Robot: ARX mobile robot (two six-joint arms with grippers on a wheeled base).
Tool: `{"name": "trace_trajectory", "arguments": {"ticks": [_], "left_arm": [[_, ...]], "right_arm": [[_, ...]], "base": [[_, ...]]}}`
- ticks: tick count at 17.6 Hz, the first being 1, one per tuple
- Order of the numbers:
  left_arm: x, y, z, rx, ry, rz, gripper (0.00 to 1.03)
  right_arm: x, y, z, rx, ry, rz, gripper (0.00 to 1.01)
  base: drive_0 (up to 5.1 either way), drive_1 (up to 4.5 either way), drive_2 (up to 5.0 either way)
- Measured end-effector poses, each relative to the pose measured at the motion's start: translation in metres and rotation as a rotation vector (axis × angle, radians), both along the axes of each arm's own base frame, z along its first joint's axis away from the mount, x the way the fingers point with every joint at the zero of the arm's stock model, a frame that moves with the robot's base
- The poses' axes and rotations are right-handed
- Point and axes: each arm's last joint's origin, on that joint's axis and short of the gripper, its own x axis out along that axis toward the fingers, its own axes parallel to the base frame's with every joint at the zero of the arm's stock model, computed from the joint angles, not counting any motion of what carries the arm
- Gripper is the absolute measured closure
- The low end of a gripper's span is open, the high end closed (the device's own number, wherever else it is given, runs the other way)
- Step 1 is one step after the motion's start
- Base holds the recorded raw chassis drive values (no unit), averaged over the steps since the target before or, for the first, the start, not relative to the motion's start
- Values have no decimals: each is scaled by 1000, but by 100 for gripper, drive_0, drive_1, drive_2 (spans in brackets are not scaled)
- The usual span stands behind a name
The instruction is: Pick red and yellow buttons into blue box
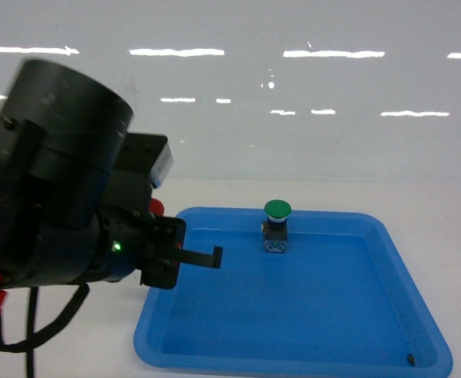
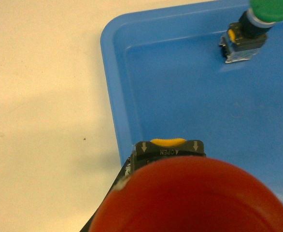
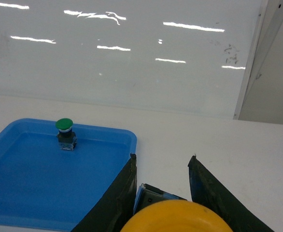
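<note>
The red button's domed cap [image 2: 194, 198] fills the bottom of the left wrist view. Its black switch body with a yellow tab [image 2: 169, 147] sticks out past the cap, over the rim of the shallow blue tray [image 2: 113, 96]. My left gripper [image 1: 203, 258] is shut on it and hangs over the tray's left edge, toward the back. The yellow button's cap [image 3: 176, 217] sits between the black fingers [image 3: 116, 193] of my right gripper [image 3: 163, 158], which is shut on it above the white table, right of the tray. The blue box is the tray itself.
A green-capped button [image 1: 277, 226] stands upright at the back of the tray [image 1: 419, 299]; the same green button [image 3: 64, 133] shows in the right wrist view. A glossy white wall rises behind the table. My left arm blocks the left side of the head view.
</note>
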Motion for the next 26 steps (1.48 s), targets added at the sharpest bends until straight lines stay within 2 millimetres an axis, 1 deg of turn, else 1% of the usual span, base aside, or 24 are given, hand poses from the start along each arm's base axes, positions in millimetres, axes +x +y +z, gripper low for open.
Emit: {"name": "trace_trajectory", "arguments": {"ticks": [1,2,3,4,5,6,12,26], "left_arm": [[-11,0,10,-1,-14,7,78],[-24,-1,16,3,-30,16,78],[-41,-4,21,16,-39,18,78],[-70,-11,34,22,-85,4,78],[-84,-22,44,-12,-94,-21,78],[-74,-30,37,4,-66,-20,78],[-73,-31,37,6,-64,-20,78],[-73,-31,37,5,-68,-15,78]], "right_arm": [[0,0,0,0,0,0,71],[0,0,0,0,0,0,71],[0,0,0,0,0,0,71],[0,0,0,0,0,0,71],[0,0,0,0,0,0,71],[0,0,0,0,0,0,71],[0,0,0,0,0,0,71],[0,0,0,0,-1,0,71]], "base": [[0,0,0],[0,0,0],[0,0,0],[0,0,0],[0,0,0],[0,0,0],[0,0,0],[490,-262,-231]]}}
